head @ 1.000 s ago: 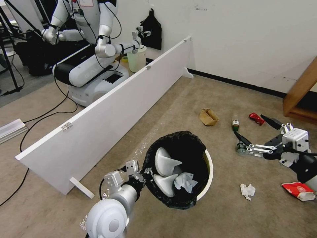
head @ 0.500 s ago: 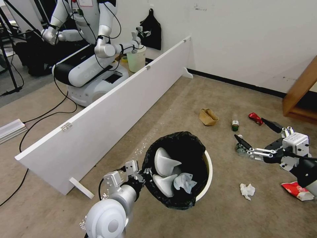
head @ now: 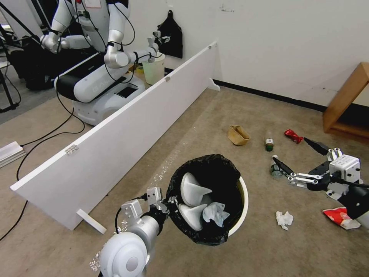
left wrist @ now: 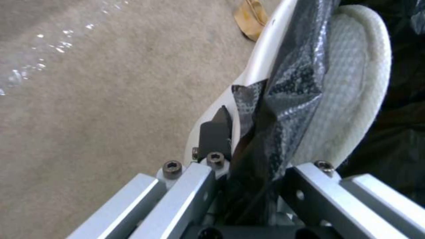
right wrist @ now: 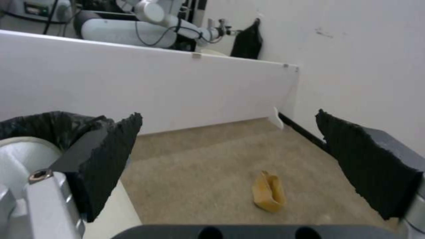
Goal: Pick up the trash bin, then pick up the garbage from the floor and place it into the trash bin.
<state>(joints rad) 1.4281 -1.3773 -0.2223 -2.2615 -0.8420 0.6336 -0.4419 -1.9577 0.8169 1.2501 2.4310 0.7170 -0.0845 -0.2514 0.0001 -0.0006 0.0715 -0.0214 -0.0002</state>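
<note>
The trash bin (head: 241, 184), white with a black liner, hangs off the floor from my left gripper (head: 167, 201), which is shut on its rim. Two white slippers (head: 192, 189) and crumpled tissue (head: 215, 212) lie inside it. My right gripper (head: 291, 149) hovers open to the right, over a clear bottle (head: 274, 171). Garbage on the floor: a tan paper bag (head: 238, 135), another bottle (head: 269, 144), a red wrapper (head: 293, 136), a white tissue (head: 284, 220) and a red-white packet (head: 340, 218). The left wrist view shows my left gripper (left wrist: 248, 147) clamping liner (left wrist: 283, 96) and rim (left wrist: 261, 59). In the right wrist view the right gripper (right wrist: 228, 119) is open, with the paper bag (right wrist: 268, 192) on the floor further ahead.
A long white board (head: 115, 130) stands on edge across the left. Behind it are another robot (head: 96, 77) and a pale green bin (head: 153, 69). Wooden furniture (head: 346, 104) stands at the right by the wall. Cables trail on the floor at the left.
The whole head view has shifted, so the board and floor litter sit a little further left. My right gripper has dropped slightly. The left gripper still grips the bin.
</note>
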